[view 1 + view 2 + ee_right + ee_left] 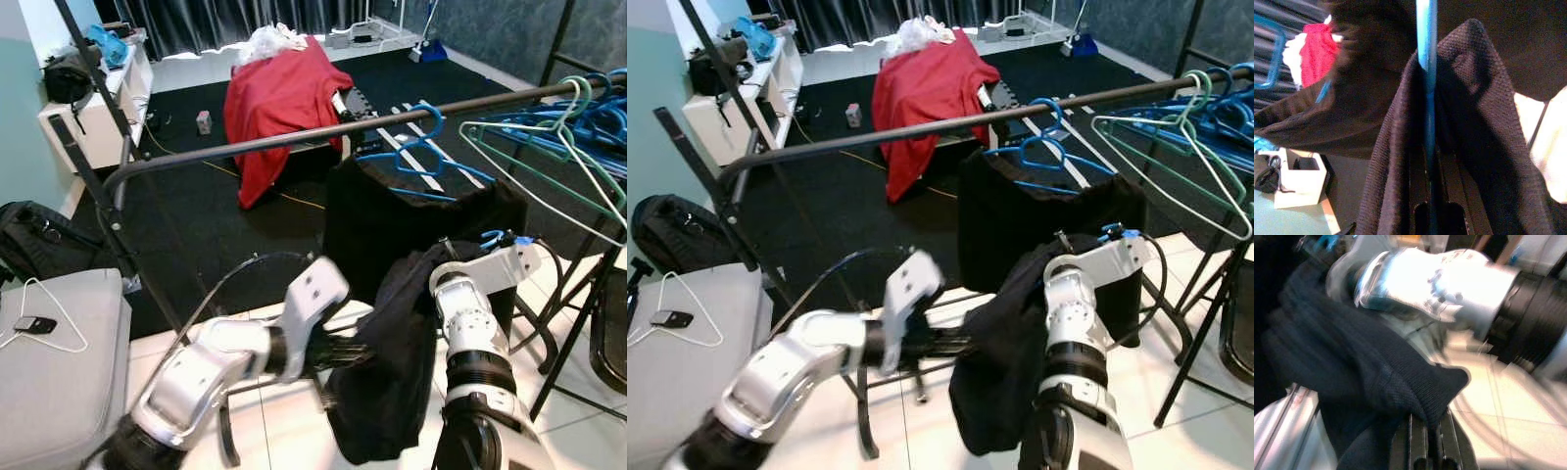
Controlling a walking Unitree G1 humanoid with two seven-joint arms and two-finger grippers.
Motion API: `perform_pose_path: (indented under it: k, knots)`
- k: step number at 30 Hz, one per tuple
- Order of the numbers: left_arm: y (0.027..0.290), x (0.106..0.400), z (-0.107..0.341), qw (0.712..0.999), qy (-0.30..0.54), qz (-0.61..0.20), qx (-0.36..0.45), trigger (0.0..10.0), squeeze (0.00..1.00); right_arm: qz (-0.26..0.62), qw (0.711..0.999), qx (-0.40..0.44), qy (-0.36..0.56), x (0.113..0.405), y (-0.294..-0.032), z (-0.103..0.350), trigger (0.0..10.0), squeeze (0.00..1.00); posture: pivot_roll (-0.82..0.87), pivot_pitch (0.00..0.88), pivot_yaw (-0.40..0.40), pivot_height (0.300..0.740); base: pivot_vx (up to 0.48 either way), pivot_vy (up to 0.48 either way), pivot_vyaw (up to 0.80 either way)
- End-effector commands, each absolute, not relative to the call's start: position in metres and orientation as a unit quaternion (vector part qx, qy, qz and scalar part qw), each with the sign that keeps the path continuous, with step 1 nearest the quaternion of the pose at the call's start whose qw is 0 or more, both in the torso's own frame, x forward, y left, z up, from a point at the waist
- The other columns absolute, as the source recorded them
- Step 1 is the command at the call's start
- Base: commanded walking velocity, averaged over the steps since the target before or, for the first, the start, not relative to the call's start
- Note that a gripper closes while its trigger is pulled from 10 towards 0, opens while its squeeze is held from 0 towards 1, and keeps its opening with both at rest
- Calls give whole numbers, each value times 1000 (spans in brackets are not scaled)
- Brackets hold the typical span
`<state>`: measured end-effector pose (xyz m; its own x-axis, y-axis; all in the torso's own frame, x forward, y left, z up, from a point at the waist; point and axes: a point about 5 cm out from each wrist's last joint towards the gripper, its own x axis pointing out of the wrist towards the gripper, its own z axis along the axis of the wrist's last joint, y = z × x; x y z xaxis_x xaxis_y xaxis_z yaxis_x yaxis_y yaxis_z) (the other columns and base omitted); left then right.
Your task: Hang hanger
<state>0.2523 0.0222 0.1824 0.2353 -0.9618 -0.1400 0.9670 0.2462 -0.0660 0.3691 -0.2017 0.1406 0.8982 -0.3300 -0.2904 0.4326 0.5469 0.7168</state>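
Black cloth hangs between both arms, low before rail. Left gripper jaws closed, pinching cloth edge. Right gripper jaws closed on blue hanger inside cloth. Best way, likely: lift hanger high, keep cloth from slipping, hook over rail near other hangers.

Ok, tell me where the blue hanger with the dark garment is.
The blue hanger is clamped in the right pincer, low and right of centre, below the rail. Its dark garment drapes between both arms, its edge pinched by the left pincer.
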Motion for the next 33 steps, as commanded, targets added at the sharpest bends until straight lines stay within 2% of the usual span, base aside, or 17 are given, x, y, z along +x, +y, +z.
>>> perform_pose_path:
  k: [1, 3, 4, 6, 7, 8, 9, 13, 20, 21, 24, 25, 26, 27, 28, 30, 33]
  knots:
    - [22, 253, 186, 784, 75, -616, 4, 10000, 0, -203, 884, 419, 53, 373, -195, 146, 10000, 0, -97, 72, 59, 740, 0, 0, 0]
    - [11, 255, 193, 788, 66, -612, -29, 10000, 0, -187, 889, 413, 59, 374, -187, 146, 10000, 0, -99, 72, 58, 740, 0, 0, 0]
    - [1, 260, 203, 795, 59, -598, -78, 10000, 0, -177, 892, 411, 66, 375, -179, 144, 10000, 0, -101, 72, 57, 740, 0, 0, 0]
    - [1, 260, 203, 795, 59, -598, -78, 10000, 0, -177, 892, 411, 66, 375, -179, 144, 10000, 0, -101, 72, 57, 740, 0, 0, 0]
    - [-6, 265, 212, 800, 59, -583, -130, 10000, 0, -174, 892, 412, 72, 374, -174, 142, 10000, 0, -102, 72, 57, 740, 0, 0, 0]
    - [-6, 265, 212, 800, 59, -583, -130, 10000, 0, -174, 892, 412, 72, 374, -174, 142, 10000, 0, -102, 72, 57, 740, 0, 0, 0]
    - [-10, 268, 217, 798, 65, -574, -171, 10000, 0, -174, 890, 415, 76, 373, -171, 139, 10000, 0, -104, 72, 56, 740, 0, 0, 0]
    - [-18, 271, 214, 805, 95, -552, -195, 10000, 0, -157, 889, 421, 86, 374, -161, 137, 10000, 0, -106, 72, 53, 740, 0, 0, 0]
    - [-21, 274, 206, 817, 128, -529, -192, 10000, 0, -140, 890, 423, 93, 374, -152, 137, 10000, 0, -106, 72, 53, 740, 0, 0, 0]
    - [-21, 277, 195, 841, 146, -501, -141, 10000, 0, -120, 896, 417, 96, 375, -144, 138, 10000, 0, -107, 75, 50, 740, 0, 0, 0]
    - [-21, 277, 195, 841, 146, -501, -141, 10000, 0, -120, 896, 417, 96, 375, -144, 138, 10000, 0, -107, 75, 50, 740, 0, 0, 0]
    - [-18, 281, 185, 863, 160, -470, -96, 10000, 0, -102, 900, 412, 98, 375, -137, 139, 10000, 0, -108, 77, 50, 740, 0, 0, 0]
    - [-18, 281, 185, 863, 160, -470, -96, 10000, 0, -102, 900, 412, 98, 375, -137, 139, 10000, 0, -108, 77, 50, 740, 0, 0, 0]
    - [-12, 291, 177, 892, 162, -418, -63, 10000, 0, -81, 902, 412, 99, 375, -129, 141, 10000, 0, -111, 80, 47, 740, 0, 0, 0]
    - [-12, 291, 177, 892, 162, -418, -63, 10000, 0, -81, 902, 412, 99, 375, -129, 141, 10000, 0, -111, 80, 47, 740, 0, 0, 0]
    - [-1, 309, 174, 926, 159, -338, -55, 10000, 0, -34, 913, 390, 111, 373, -114, 142, 10000, 0, -112, 81, 43, 740, 0, 0, 0]
    - [1, 314, 175, 934, 156, -317, -61, 10000, 0, -16, 918, 379, 118, 371, -107, 141, 10000, 0, -112, 82, 42, 740, 0, 0, 0]
